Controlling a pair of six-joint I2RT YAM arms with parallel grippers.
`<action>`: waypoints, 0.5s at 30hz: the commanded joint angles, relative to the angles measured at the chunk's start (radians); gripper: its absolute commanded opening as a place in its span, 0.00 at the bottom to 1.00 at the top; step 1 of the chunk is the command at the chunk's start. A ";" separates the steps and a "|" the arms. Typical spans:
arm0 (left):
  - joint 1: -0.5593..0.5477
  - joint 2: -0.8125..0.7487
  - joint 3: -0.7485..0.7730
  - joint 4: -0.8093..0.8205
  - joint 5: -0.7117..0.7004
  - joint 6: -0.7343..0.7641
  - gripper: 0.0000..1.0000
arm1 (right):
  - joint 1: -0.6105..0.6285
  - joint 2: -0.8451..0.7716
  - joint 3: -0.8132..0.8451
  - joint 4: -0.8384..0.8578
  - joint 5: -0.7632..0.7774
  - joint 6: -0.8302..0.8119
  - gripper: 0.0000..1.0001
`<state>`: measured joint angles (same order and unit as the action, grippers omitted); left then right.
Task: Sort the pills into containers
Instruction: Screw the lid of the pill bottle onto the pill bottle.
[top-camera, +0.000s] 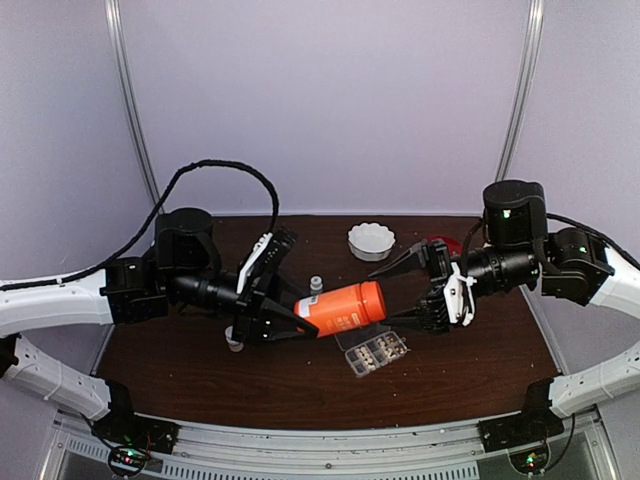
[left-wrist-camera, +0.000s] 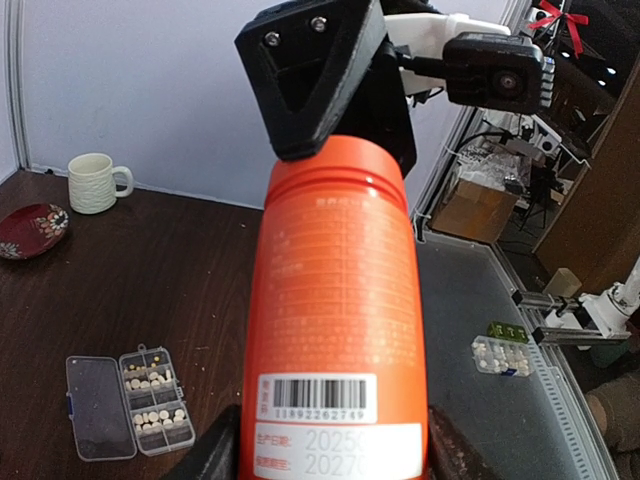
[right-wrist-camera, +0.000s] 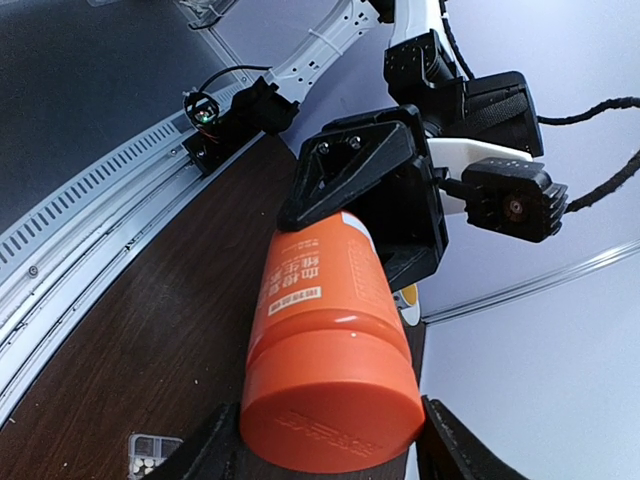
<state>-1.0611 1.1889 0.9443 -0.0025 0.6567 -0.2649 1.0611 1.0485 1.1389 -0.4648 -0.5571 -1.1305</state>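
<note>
An orange bottle (top-camera: 340, 308) hangs level above the table between both arms. My left gripper (top-camera: 300, 315) is shut on its base end; in the left wrist view the fingers (left-wrist-camera: 215, 452) press both sides of the labelled body (left-wrist-camera: 340, 300). My right gripper (right-wrist-camera: 330, 455) is closing round the orange cap (right-wrist-camera: 335, 400), a finger on each side. The clear pill box (top-camera: 375, 352) lies open on the table below, its containers (left-wrist-camera: 150, 400) holding pale pills (left-wrist-camera: 155, 415), the lid (left-wrist-camera: 95, 405) folded out flat.
A white fluted cup (top-camera: 371, 240) and a red dish (left-wrist-camera: 30, 230) sit at the back of the brown table (top-camera: 200, 380). A small white bottle (top-camera: 316, 284) stands behind the orange one. Another small pill box (left-wrist-camera: 500, 355) lies off the table on the grey surface.
</note>
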 joint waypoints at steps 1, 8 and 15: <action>0.004 0.007 0.043 0.043 0.030 0.000 0.00 | 0.010 0.010 0.033 -0.019 -0.016 -0.002 0.54; 0.004 0.008 0.045 0.038 0.035 0.000 0.00 | 0.013 0.020 0.042 -0.029 -0.025 0.017 0.46; 0.004 0.015 0.047 0.038 0.039 0.002 0.00 | 0.017 0.050 0.071 -0.006 -0.043 0.150 0.34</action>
<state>-1.0588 1.1950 0.9466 -0.0196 0.6827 -0.2649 1.0664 1.0721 1.1629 -0.4934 -0.5663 -1.0737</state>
